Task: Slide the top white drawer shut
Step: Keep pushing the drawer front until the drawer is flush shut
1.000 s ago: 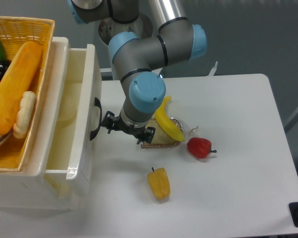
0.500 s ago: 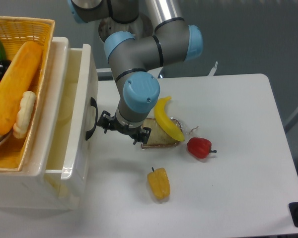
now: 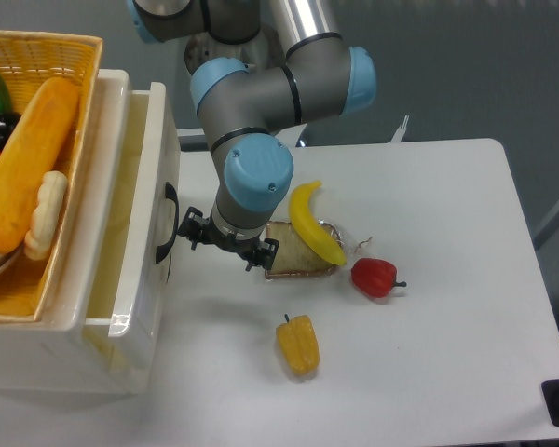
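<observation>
The top white drawer (image 3: 164, 130) juts out to the right from the white cabinet, open by a narrow gap, its yellowish inside (image 3: 121, 214) showing. Its black curved handle (image 3: 166, 226) sits on the front panel facing the table. My gripper (image 3: 225, 244) hangs under the blue wrist just right of the panel, its left black part against the handle. The fingertips show below the wrist, and the jaws stand wide open. Nothing shows between them.
A yellow wicker basket (image 3: 47, 56) with a bread loaf (image 3: 28, 168) and other food rests on the cabinet top. A banana (image 3: 312, 223) on a toast slice (image 3: 293, 263), a red pepper (image 3: 374, 277) and a yellow pepper (image 3: 298, 345) lie on the white table (image 3: 447, 354).
The drawer front has slid left into the cabinet, narrowing the opening. My gripper and wrist have followed it leftward, staying against the handle.
</observation>
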You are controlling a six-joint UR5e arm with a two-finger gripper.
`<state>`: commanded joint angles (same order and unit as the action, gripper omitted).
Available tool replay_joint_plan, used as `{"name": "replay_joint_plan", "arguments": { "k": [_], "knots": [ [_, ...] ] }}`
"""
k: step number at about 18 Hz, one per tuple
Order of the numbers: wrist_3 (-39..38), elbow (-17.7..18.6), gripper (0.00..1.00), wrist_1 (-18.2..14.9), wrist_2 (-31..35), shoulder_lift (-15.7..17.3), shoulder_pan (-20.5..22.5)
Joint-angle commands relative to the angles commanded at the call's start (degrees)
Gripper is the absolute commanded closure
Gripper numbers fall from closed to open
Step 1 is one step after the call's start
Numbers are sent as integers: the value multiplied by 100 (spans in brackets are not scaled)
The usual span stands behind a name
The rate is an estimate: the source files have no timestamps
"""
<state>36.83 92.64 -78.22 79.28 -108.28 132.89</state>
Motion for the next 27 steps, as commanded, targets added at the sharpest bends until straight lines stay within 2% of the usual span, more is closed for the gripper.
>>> {"name": "replay_joint_plan", "arguments": {
  "k": [27],
  "knots": [
    [-167,9,0,-70,-62,-9,-123]
  ]
}}
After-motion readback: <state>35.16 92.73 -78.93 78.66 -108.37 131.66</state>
